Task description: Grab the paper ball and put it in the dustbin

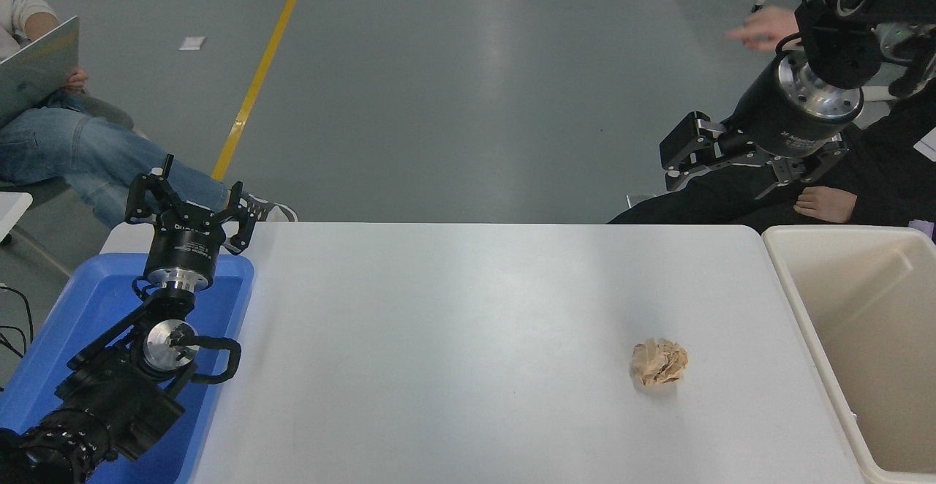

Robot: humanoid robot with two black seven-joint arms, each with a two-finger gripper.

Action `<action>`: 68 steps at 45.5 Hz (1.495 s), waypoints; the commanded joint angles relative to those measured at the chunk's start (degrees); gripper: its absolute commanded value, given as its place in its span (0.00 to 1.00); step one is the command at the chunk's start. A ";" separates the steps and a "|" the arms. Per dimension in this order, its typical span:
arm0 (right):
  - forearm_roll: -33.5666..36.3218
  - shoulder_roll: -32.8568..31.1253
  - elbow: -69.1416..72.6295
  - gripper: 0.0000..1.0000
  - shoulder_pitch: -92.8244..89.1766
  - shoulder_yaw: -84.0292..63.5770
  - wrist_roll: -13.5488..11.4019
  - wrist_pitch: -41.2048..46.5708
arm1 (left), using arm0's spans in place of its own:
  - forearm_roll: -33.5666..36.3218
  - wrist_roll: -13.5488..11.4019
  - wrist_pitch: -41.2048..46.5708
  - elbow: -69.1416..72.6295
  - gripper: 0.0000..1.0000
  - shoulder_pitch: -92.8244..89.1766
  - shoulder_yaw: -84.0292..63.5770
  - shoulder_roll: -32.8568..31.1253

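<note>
From the head view, the job had not been started. The paper ball (pixel 659 362) sat alone on the white bench (pixel 468 323), toward its right side, near the dustbin (pixel 801 301) but apart from it, and nothing touched it. The dustbin stood at the bench's right edge, and the part of its inside that showed held nothing. Picking the ball up, carrying it across and dropping it in were all left to do, as I judged it.

The right tool (pixel 673 153) hung high beyond the bench's far right corner, well away from the ball; its fingers pointed nearly straight down and were spread wide, gripping nothing. The left tool (pixel 191 199) was parked over a blue tray (pixel 88 301) at the lower left, its fingers spread wide and empty.

The ball was a tan, creased wad, roughly round, and looked light and easily crushed. The dustbin was cream plastic, rectangular, with smooth walls and a thick rounded rim. The bench top was smooth and faintly glossy. One person sat at the far left and another at the far right.
</note>
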 commanded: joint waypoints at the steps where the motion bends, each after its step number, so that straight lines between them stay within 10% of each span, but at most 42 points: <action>1: 0.00 0.32 0.06 1.00 -0.74 0.11 0.00 0.00 | -0.08 0.17 0.01 0.00 0.99 -0.09 0.00 0.02; 68: 1.05 -0.39 0.06 1.00 -3.81 0.90 0.00 0.00 | -0.08 0.00 0.01 0.00 0.99 0.00 -0.08 0.02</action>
